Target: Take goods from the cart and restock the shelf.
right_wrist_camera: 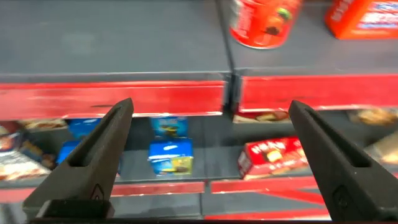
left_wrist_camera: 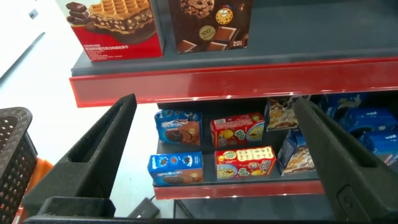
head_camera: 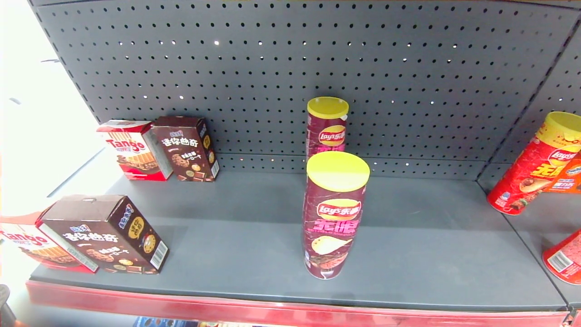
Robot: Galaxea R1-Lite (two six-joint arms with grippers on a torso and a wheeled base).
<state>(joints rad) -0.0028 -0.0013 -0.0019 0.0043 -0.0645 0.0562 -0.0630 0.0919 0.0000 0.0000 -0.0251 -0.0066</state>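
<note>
Strong white light floods in from the left of the shelf (head_camera: pixel 431 254), washing out everything beyond the boxes (head_camera: pixel 106 231) at that end. Pinpricks of light shine through holes in the pegboard back panel (head_camera: pixel 272 68). The boxes throw a soft shadow to their right on the grey board. The front chip can (head_camera: pixel 333 213) has a pale sheen on its yellow lid (head_camera: pixel 338 171). Glossy streaks run along the red shelf edge (left_wrist_camera: pixel 249 78), and the lower shelves (left_wrist_camera: pixel 249 185) sit dimmer. Straight lines bow toward the head view's corners

— Cans?
— A purple can (head_camera: pixel 334 218) stood upright on the shelf (head_camera: pixel 431 259), midway, yellow lid on; a second can (head_camera: pixel 327 129) stood behind it.
— Boxes?
— Rear boxes (head_camera: pixel 181 150) and front boxes (head_camera: pixel 106 238) sat left, seemingly tilted.
</note>
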